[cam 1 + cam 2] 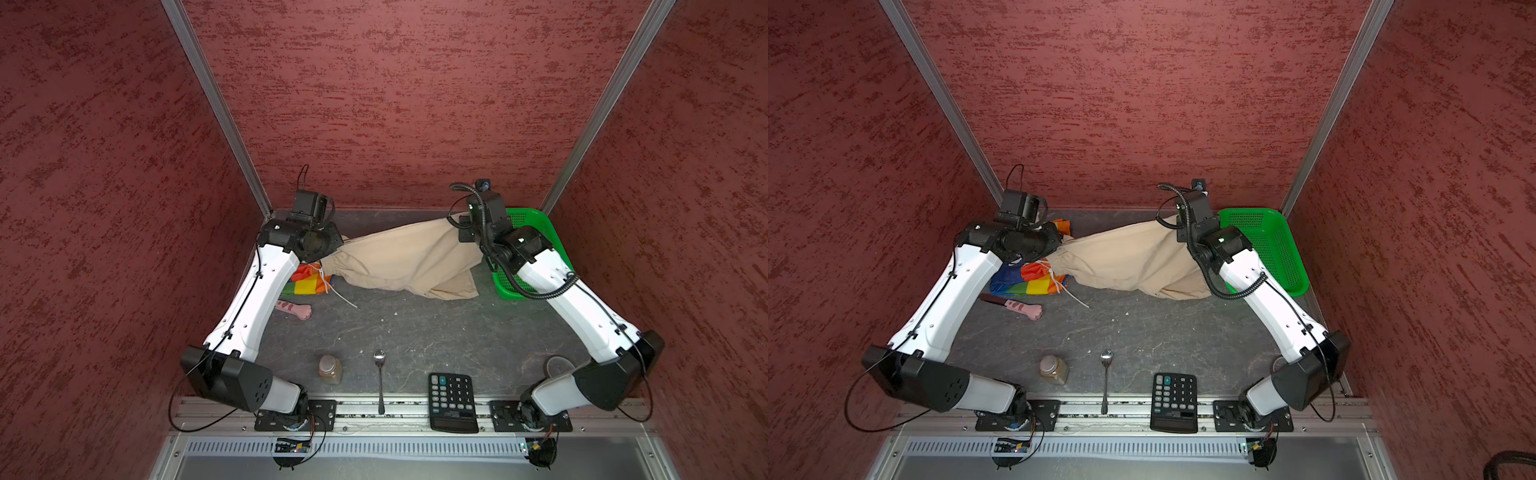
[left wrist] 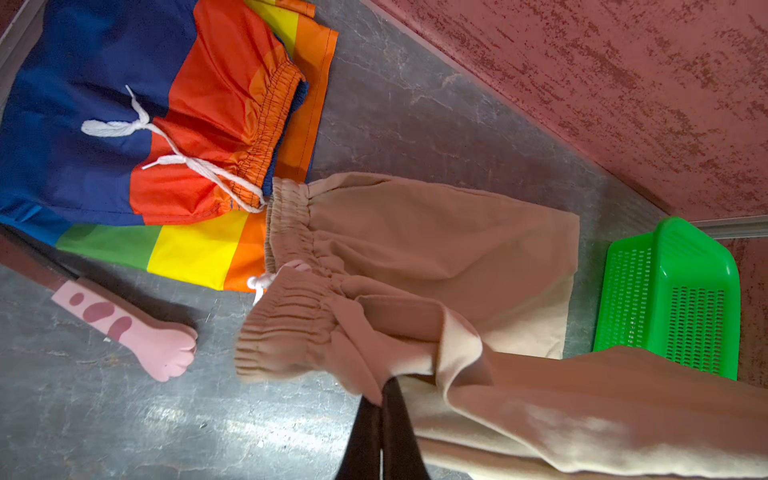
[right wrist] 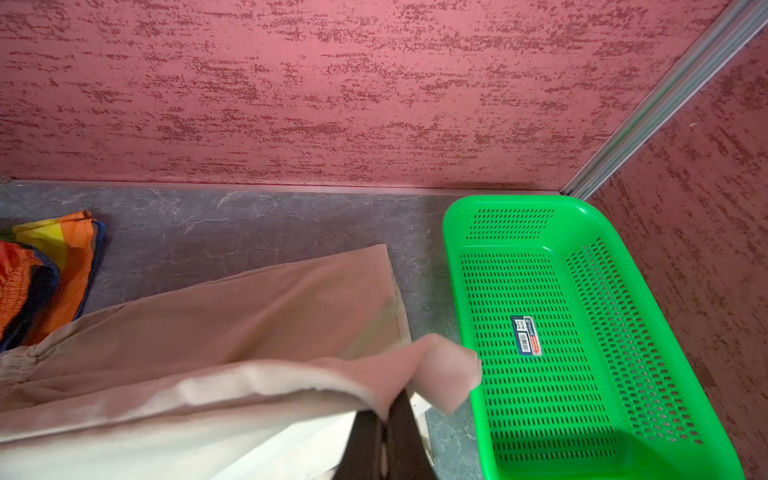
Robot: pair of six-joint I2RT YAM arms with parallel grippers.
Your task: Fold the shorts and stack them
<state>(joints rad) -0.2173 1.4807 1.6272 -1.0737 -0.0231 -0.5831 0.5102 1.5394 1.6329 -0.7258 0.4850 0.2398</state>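
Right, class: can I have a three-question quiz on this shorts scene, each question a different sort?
1. Fill in: the spoon lies between the jar and the ____.
2. Which thing does the waistband of the beige shorts overlap? A spoon; B rainbow shorts; C jar.
3. True or false: both arms' jaws are shut on the beige shorts.
Key: 1 calculator; 2 B; 3 true.

Green basket [image 1: 530, 218], calculator [image 1: 453, 401], spoon [image 1: 380, 384], jar [image 1: 330, 369].

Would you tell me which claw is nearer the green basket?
Right. The right claw grips the beige shorts beside the green basket; the left claw holds their far end.
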